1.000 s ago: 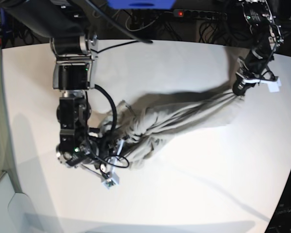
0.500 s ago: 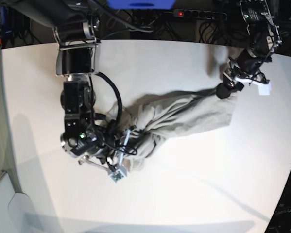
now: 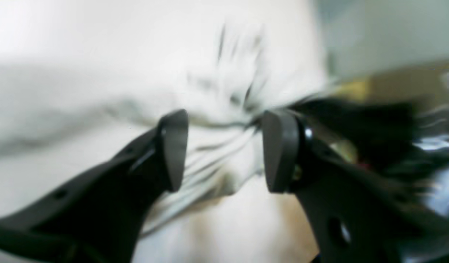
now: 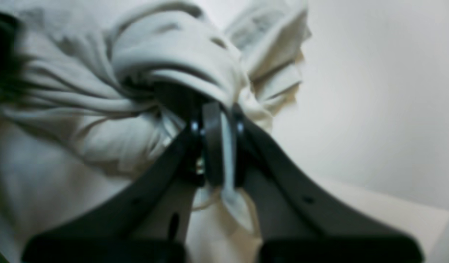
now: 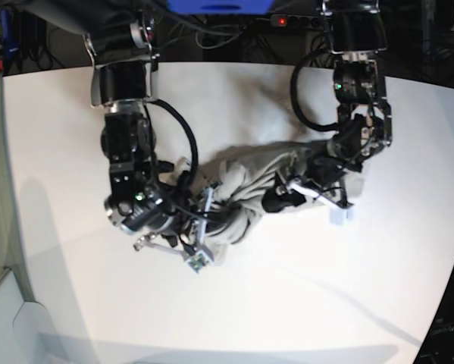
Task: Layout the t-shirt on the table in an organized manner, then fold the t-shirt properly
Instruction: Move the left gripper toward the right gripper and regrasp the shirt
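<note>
The light grey-beige t-shirt point(image 5: 245, 182) lies bunched and twisted in the middle of the white table point(image 5: 325, 296). My right gripper point(image 5: 202, 220) is at the shirt's left end, shut on a fold of the cloth. Up close, the right gripper point(image 4: 214, 122) has its jaws pressed together with the t-shirt point(image 4: 166, 54) gathered around them. My left gripper point(image 5: 276, 202) hovers low over the shirt's right part. In the blurred left wrist view, the left gripper point(image 3: 224, 151) stands open, with creased t-shirt point(image 3: 217, 138) folds beyond the gap and nothing pinched.
A power strip point(image 5: 302, 21) with a red light and cables lie beyond the table's far edge. A blue object point(image 5: 219, 6) hangs at the top. The table's left edge point(image 5: 10, 250) drops to the floor. Both arms reach over the table's middle.
My left gripper opened, let go of the shirt's far right end and swung in toward the middle. The stretched shirt slackened into a shorter bunch. The right arm shifted slightly right, still gripping.
</note>
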Motion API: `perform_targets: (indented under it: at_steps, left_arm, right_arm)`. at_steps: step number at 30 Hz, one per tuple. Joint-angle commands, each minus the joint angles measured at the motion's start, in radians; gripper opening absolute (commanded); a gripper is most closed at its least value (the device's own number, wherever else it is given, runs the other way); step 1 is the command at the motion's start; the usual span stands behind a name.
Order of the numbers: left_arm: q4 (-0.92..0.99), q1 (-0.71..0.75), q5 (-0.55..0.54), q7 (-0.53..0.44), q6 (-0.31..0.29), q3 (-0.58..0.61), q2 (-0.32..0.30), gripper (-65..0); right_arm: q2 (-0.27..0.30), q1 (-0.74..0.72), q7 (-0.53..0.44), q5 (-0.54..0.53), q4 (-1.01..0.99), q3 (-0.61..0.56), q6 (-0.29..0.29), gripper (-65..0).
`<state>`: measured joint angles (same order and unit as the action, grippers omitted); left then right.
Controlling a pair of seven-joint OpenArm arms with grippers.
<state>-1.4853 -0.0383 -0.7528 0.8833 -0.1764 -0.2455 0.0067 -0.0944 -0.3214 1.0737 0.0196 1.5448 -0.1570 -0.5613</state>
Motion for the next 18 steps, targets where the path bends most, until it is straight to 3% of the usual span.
perform_targets:
  at_steps: [1, 6, 18]
  left_arm:
    - [-0.007, -0.036, 0.016, -0.023, -0.004, -0.001, 0.002, -32.5]
    - [0.028, -0.065, 0.161, -0.031, -0.004, -0.001, 0.032, -32.5]
    - [0.101, -0.085, 0.335, -0.029, -0.002, -0.001, 0.037, -32.5]
  right_arm:
    - [-0.008, -0.031, -0.023, -0.017, 0.033, -0.014, 0.01, -65.0]
    - [-0.009, -0.031, -0.023, -0.017, 0.044, -0.028, 0.01, -65.0]
    - [-0.005, -0.037, -0.03, -0.017, 0.038, -0.028, 0.01, -65.0]
